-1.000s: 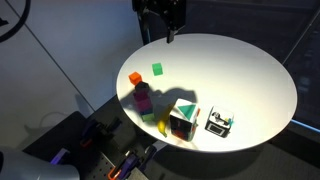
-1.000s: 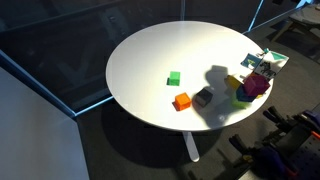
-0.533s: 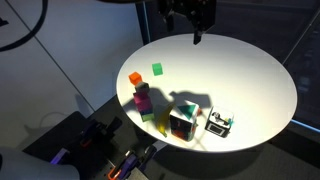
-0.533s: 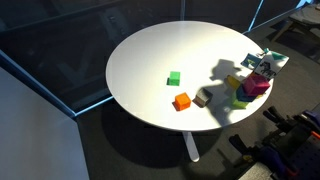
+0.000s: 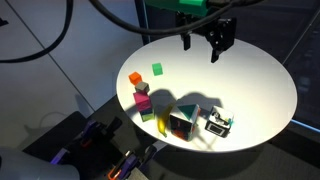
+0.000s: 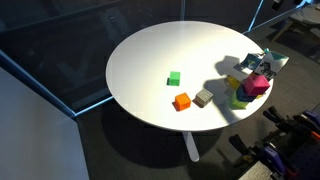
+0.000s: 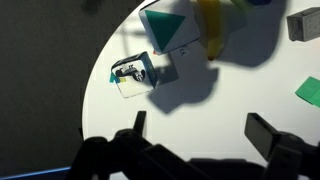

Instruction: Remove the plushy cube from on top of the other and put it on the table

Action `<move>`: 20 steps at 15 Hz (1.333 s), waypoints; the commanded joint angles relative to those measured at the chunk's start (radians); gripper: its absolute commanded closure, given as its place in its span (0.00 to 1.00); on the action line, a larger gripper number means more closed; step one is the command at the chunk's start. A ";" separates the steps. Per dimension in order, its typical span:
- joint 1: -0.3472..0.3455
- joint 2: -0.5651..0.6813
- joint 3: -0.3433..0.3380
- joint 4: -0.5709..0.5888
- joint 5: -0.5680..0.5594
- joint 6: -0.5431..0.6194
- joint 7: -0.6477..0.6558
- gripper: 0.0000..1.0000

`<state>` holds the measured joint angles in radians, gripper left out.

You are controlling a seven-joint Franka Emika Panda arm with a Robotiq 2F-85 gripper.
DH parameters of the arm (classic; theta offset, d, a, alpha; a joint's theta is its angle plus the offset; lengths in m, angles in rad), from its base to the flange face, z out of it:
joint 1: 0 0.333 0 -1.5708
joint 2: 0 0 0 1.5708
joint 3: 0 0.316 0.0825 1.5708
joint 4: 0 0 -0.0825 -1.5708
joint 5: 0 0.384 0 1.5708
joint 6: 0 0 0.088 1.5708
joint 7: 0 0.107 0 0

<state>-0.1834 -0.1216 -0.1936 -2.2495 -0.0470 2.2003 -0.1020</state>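
Note:
The plushy cube (image 5: pixel 184 116), teal, white and black, sits beside the magenta cube (image 5: pixel 177 131) near the front edge of the round white table (image 5: pixel 250 80). In an exterior view the plushy cube (image 6: pixel 259 69) rests behind the magenta cube (image 6: pixel 256 88) at the table's right edge. My gripper (image 5: pixel 203 44) hangs open and empty above the far side of the table, well apart from the stack. In the wrist view the gripper (image 7: pixel 200 130) is open over bare table, with the plushy cube (image 7: pixel 166 24) ahead of it.
A black-and-white boxy object (image 5: pixel 219 123) lies beside the stack. Stacked purple and magenta blocks (image 5: pixel 143 97), an orange block (image 5: pixel 135 79) and a small green block (image 5: pixel 157 69) stand nearby. A tan block (image 6: pixel 204 97) sits by the orange block (image 6: pixel 182 101).
My gripper has moved to the right and lower over the table, still open. Its shadow has shifted away from the stack. The objects have not moved.

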 commanded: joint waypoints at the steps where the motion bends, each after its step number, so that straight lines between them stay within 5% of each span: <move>1: -0.014 0.026 -0.011 0.008 -0.028 -0.008 -0.009 0.00; 11: -0.003 0.014 -0.026 -0.128 0.005 0.118 -0.207 0.00; 20: 0.010 0.038 -0.015 -0.179 0.004 0.204 -0.197 0.00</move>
<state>-0.1695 -0.0833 -0.2128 -2.4301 -0.0426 2.4070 -0.3000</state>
